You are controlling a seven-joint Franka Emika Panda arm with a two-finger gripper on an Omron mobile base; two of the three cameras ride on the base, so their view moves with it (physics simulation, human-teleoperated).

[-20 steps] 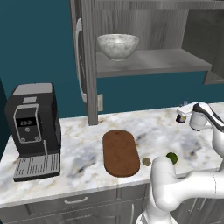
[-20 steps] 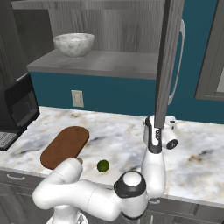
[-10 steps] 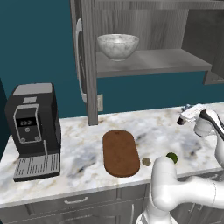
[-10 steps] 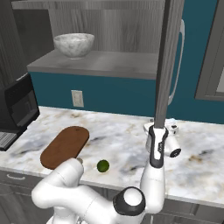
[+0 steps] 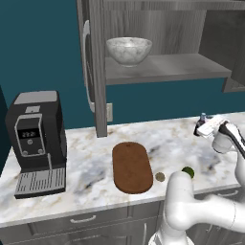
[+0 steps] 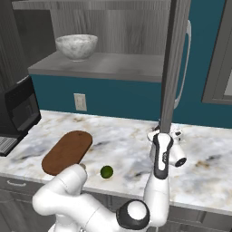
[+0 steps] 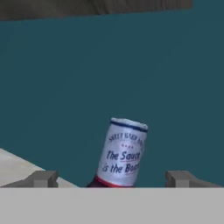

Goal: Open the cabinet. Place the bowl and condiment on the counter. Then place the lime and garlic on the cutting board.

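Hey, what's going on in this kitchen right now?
A white robot arm has its tool open around the condiment bottle, which stands upright on the marble counter. The cabinet is open, the bowl on its shelf. The lime and garlic lie beside the cutting board.

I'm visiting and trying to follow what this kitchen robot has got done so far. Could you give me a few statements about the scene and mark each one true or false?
1. The bowl sits on the shelf inside the open cabinet. True.
2. The lime lies on the cutting board. False: it lies on the counter, beside the board.
3. The gripper has its fingers spread wide, the condiment standing between them. True.
4. The garlic rests in the bowl. False: it is on the counter by the board.
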